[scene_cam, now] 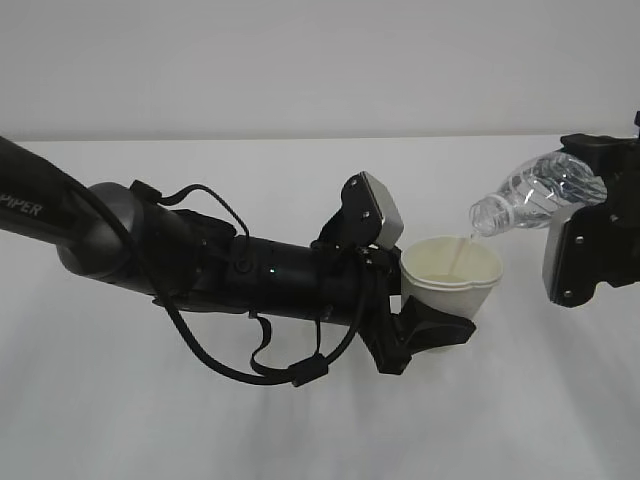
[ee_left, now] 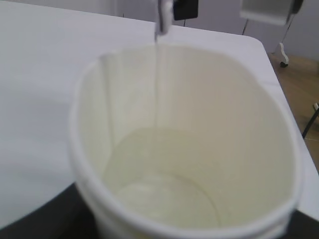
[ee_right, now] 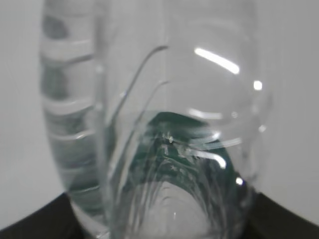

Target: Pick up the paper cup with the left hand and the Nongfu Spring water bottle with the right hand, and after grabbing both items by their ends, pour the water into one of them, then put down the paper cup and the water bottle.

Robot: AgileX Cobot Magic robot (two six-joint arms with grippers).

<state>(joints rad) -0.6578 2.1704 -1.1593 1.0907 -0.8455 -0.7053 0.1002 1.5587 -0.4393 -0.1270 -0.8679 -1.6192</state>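
My left gripper [scene_cam: 440,325] is shut on the lower part of the white paper cup [scene_cam: 452,275], holding it upright above the table. My right gripper [scene_cam: 588,180] is shut on the base end of the clear Nongfu Spring water bottle [scene_cam: 530,195], which is tilted with its open neck down toward the cup. A thin stream of water [scene_cam: 458,255] falls from the neck into the cup. In the left wrist view the cup [ee_left: 189,149] fills the frame, with the stream [ee_left: 158,74] running in and water [ee_left: 164,199] pooled at the bottom. The right wrist view shows the bottle [ee_right: 164,124] close up.
The white table [scene_cam: 300,420] spreads under both arms, with a pale wall behind it. The left wrist view shows the table's right edge [ee_left: 279,84], wooden floor beyond it, and the right hand's grey-white block [ee_left: 269,12] at the top.
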